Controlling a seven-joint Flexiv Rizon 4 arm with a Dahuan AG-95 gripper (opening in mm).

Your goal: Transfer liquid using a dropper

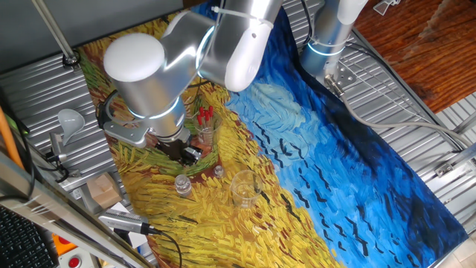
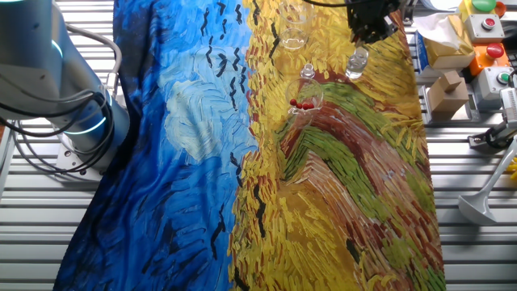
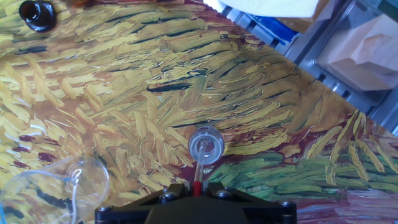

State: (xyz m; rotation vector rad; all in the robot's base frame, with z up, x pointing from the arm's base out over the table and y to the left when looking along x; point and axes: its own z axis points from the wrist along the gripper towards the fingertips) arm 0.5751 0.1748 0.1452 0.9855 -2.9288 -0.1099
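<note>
Gripper (image 3: 196, 194) clamped on dropper (image 3: 198, 176), tip over small vial (image 3: 206, 144).

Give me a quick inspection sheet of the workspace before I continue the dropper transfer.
Surface: table covered by a painted-pattern cloth, yellow on one side, blue on the other.
Job's things: dropper held with its tip over a small clear vial; a glass holding red-bulbed droppers; an empty beaker.
Clutter: a small dark bottle; a small stoppered vial.
Gripper: gripper shut on the dropper, above the small clear vial.
Cables: a bundle by the arm's base.
Surroundings: cardboard box, button boxes, a slatted metal tabletop.
</note>
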